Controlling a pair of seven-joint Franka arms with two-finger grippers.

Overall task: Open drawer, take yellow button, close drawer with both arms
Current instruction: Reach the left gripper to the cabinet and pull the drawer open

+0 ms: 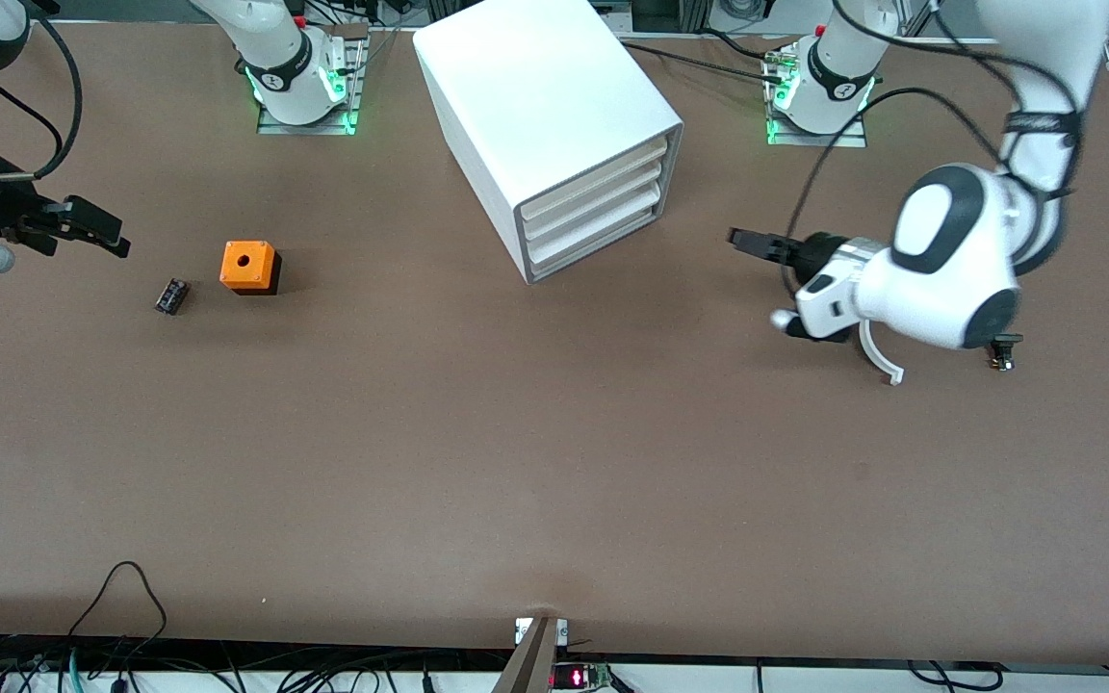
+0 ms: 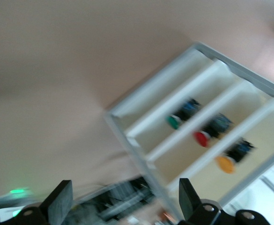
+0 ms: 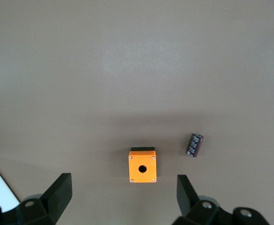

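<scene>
The white cabinet (image 1: 535, 87) stands mid-table, and its three drawers sit flush. The topmost drawer (image 1: 603, 178) is shut. In the blurred left wrist view each drawer shows a small button through its front. The orange-capped button (image 2: 226, 162) lies in the end drawer (image 2: 263, 136), beside drawers that hold a red one and a green one. My left gripper (image 1: 739, 237) (image 2: 122, 187) is open and empty. It hangs over the table in front of the drawers, apart from them. My right gripper (image 1: 116, 239) (image 3: 122, 183) is open and empty over the right arm's end of the table.
An orange cube with a hole (image 1: 248, 267) (image 3: 142, 166) and a small black component (image 1: 171, 295) (image 3: 194, 144) lie on the table near the right gripper. A tiny dark part (image 1: 1002, 351) lies by the left arm's elbow. Cables run along the table's near edge.
</scene>
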